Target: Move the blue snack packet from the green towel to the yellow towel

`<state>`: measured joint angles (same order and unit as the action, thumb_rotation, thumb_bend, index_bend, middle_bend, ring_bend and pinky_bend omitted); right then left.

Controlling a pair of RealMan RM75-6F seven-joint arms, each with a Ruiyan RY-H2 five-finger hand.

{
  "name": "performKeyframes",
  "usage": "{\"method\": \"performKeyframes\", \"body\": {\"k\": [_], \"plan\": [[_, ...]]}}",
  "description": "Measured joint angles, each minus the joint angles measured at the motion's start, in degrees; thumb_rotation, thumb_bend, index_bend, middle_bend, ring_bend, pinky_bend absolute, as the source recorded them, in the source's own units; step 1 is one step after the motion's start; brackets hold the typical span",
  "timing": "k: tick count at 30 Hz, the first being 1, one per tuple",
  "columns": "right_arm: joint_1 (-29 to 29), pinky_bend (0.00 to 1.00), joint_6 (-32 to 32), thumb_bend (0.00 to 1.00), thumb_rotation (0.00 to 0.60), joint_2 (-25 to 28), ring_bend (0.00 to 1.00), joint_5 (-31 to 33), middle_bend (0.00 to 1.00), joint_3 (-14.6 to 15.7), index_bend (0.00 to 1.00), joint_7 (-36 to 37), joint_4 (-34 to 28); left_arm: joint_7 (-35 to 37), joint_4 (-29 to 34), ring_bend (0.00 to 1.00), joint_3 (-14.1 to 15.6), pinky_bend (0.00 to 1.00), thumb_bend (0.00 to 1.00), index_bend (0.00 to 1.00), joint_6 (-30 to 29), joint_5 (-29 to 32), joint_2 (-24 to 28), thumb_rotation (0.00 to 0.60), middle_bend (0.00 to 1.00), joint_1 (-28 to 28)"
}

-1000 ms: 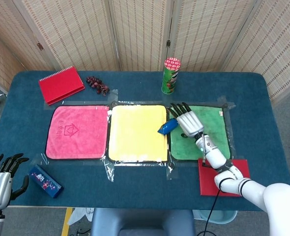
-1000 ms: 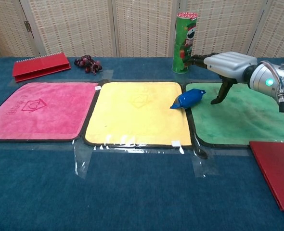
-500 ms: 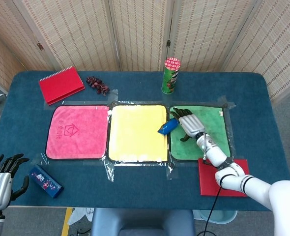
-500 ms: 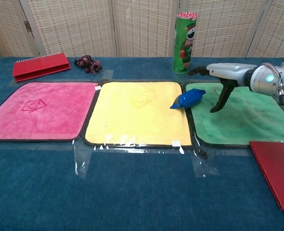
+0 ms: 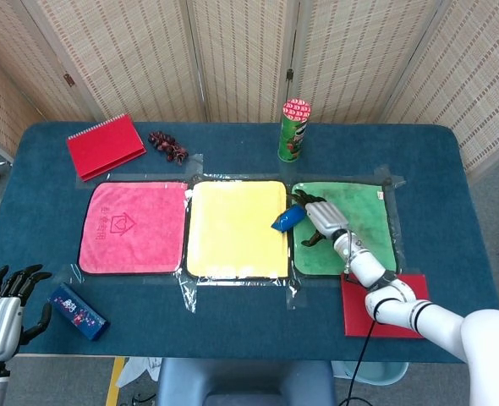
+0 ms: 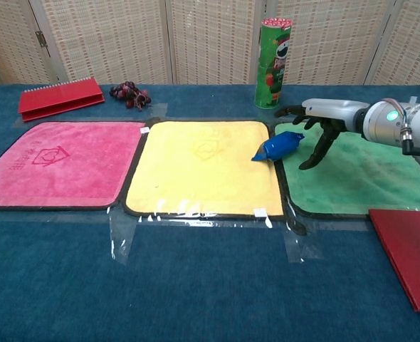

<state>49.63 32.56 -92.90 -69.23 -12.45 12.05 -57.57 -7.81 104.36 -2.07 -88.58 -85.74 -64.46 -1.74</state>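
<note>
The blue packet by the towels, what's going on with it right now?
The right hand hovers over the green towel with its fingers spread and pointing left, just beside the blue packet and holding nothing. The packet lies across the seam, partly on the green towel and partly on the yellow towel, so it is not yet fully moved. The left hand sits idle at the table's near corner.

Three towels (image 5: 235, 228), two red notebooks (image 5: 106, 145), one chip can (image 5: 293, 130), one snack packet, one dark blue box.
</note>
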Motion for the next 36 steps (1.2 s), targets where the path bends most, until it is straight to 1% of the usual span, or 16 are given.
{"method": "performKeyframes", "body": {"k": [6,11,14,21,28,32,36], "plan": [[0.2,0.13,-0.4,0.21,0.600,-0.8,0.09,-0.1,0.00,-0.5,0.00,2.9,0.0,0.4,-0.2,0.20,0.1,0.03,0.51,0.28,-0.1,0.1,0.0,0.600,0.21,0.2],[0.3,0.13,-0.5,0.21,0.600,-1.2,0.09,-0.8,0.00,-0.3,0.00,3.9,-0.8,0.7,-0.5,0.20,0.1,0.03,0.51,0.28,-0.2,0.1,0.0,0.600,0.21,0.3],[0.3,0.13,-0.6,0.21,0.600,-1.4,0.09,-0.7,0.00,-0.5,0.00,4.9,-2.0,0.9,-0.7,0.20,0.1,0.03,0.51,0.28,-0.2,0.1,-0.1,0.600,0.21,0.3],[1.2,0.13,-0.1,0.21,0.600,-2.3,0.09,-2.0,0.00,-1.7,0.00,8.3,-7.7,1.2,-0.9,0.20,0.1,0.03,0.51,0.28,-0.3,-0.2,-0.1,0.600,0.21,0.3],[2.8,0.13,1.9,0.21,0.600,-4.0,0.08,-3.0,0.00,-2.2,0.00,6.2,-9.1,2.1,-1.4,0.20,0.3,0.03,0.51,0.28,-0.9,0.1,0.1,0.600,0.21,1.0],[2.2,0.13,4.3,0.21,0.600,-2.4,0.08,-3.6,0.00,-1.9,0.00,4.6,-10.8,2.7,-1.8,0.20,0.3,0.03,0.51,0.28,-1.1,0.3,0.2,0.600,0.21,1.2],[0.4,0.13,7.7,0.21,0.600,1.8,0.08,-4.7,0.00,-1.1,0.00,2.0,-14.6,2.9,-1.9,0.20,0.1,0.03,0.51,0.28,-0.8,0.1,0.1,0.600,0.21,1.0]]}}
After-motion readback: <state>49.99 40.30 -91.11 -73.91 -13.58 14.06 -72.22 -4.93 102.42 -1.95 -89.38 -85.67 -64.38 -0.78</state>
